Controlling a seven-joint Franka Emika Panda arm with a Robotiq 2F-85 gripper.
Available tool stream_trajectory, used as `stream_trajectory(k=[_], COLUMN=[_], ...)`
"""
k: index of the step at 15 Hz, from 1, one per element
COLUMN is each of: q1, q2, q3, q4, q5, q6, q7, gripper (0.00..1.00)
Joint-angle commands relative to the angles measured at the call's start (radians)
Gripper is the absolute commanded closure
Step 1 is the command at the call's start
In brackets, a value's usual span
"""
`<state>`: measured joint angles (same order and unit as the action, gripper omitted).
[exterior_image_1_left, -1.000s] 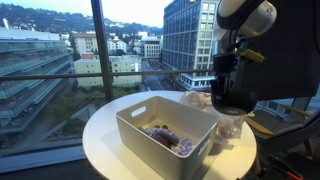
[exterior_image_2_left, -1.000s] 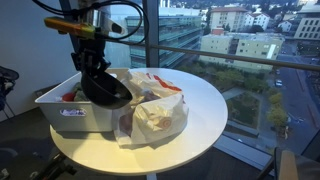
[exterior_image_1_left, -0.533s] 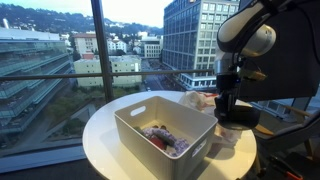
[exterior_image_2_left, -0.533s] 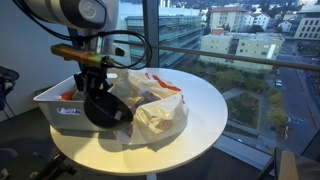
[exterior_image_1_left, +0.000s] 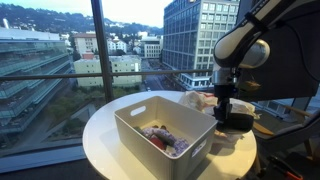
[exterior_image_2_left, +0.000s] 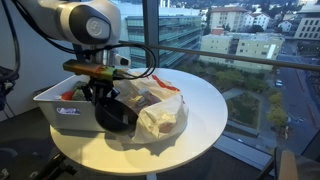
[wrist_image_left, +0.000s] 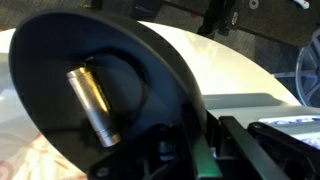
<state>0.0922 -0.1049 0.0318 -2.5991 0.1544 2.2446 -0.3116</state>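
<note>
- The gripper (exterior_image_1_left: 224, 108) is clamping the black bowl (wrist_image_left: 60, 60) by its rim, with a metal cylinder (wrist_image_left: 92, 103) lying inside.
- The white bin (exterior_image_1_left: 140, 135), sitting near the table (exterior_image_2_left: 205, 100) edge, is holding crumpled cloths (exterior_image_1_left: 165, 137).
- A plastic bag (exterior_image_2_left: 160, 110) is crowding the bowl.

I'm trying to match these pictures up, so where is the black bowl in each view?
In an exterior view: black bowl right of centre, beside the white bin.
In an exterior view: left of centre, beside the bin.
Wrist view: fills the left and middle.
Shared landmark: the round white table.
</note>
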Motion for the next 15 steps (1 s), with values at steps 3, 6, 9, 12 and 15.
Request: stream_trajectory(k=[3,6,9,12,15], q1=[-0.023,-0.022,-0.024,-0.028,-0.024], q2=[0.017,0.05,0.062,0.076,0.113], q3=[-0.007,0.0,0.009,0.003,0.001], q4=[-0.043,-0.052,-0.041,-0.038,-0.053], q5=[-0.07,-0.095,-0.199,-0.254,-0.218], q6=[0.126,0.246,0.334,0.407,0.491], q7=[-0.031,-0.048,-0.039,-0.046,-0.066], gripper=[0.93,0.93,0.93,0.93,0.93])
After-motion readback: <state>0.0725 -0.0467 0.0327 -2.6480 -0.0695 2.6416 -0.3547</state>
